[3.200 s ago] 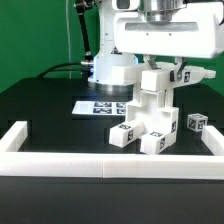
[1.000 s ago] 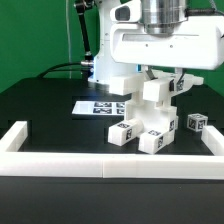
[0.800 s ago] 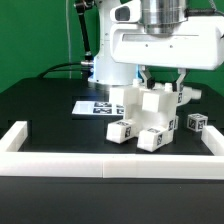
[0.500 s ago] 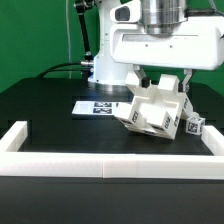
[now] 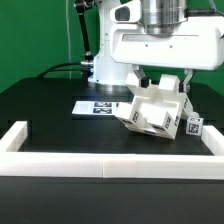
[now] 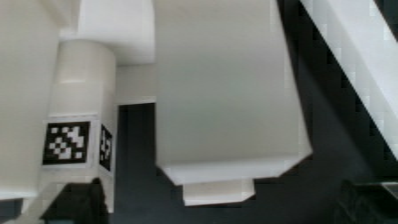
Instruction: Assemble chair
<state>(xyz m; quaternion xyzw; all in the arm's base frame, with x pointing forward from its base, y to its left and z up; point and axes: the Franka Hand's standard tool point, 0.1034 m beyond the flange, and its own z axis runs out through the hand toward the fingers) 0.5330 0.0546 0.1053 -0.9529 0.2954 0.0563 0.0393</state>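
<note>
The chair lies tilted on the black table directly under the gripper. Its long axis slants from high at the exterior view's left to lower at the right, and its tagged faces are toward the camera. The gripper is released, its fingers spread to either side of the chair's upper edge. A small tagged white block sits just beside the chair at the exterior view's right, the marker board lies behind it at the left, and the white border rail runs across the front.
</note>
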